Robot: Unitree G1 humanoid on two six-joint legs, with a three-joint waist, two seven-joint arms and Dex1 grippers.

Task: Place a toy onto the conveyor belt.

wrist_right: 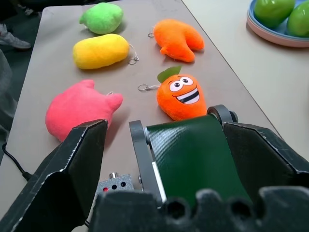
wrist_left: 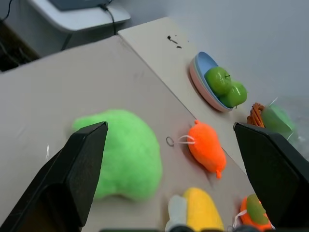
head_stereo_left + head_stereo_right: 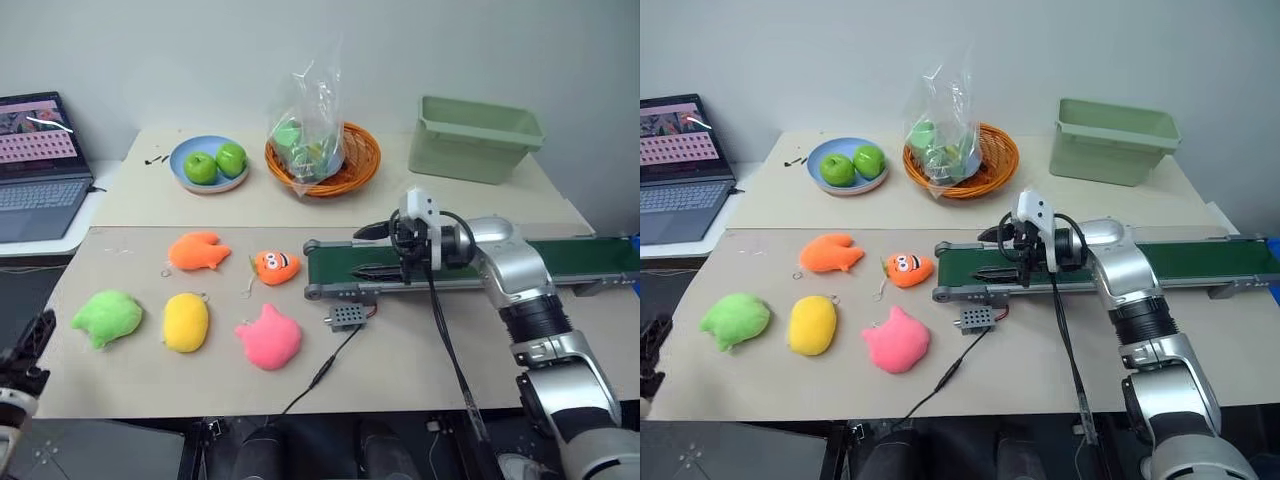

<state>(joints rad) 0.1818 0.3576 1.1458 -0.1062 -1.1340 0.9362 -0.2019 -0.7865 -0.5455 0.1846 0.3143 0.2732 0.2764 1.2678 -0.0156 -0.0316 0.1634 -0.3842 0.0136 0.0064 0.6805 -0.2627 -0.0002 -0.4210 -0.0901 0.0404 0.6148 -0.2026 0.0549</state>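
While no writing was legible, both hands gaped wide: the left hand (image 2: 164, 169) near the toy (image 3: 107, 317), the right hand (image 1: 164, 159) over the conveyor belt (image 3: 470, 264).

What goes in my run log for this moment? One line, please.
toy: on table, untouched | conveyor belt: bare | left gripper: open | right gripper: open over belt end

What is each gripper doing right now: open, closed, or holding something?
Left gripper: open, empty, with the green toy on the table ahead of it.
Right gripper: open, empty, over the end of the conveyor belt.
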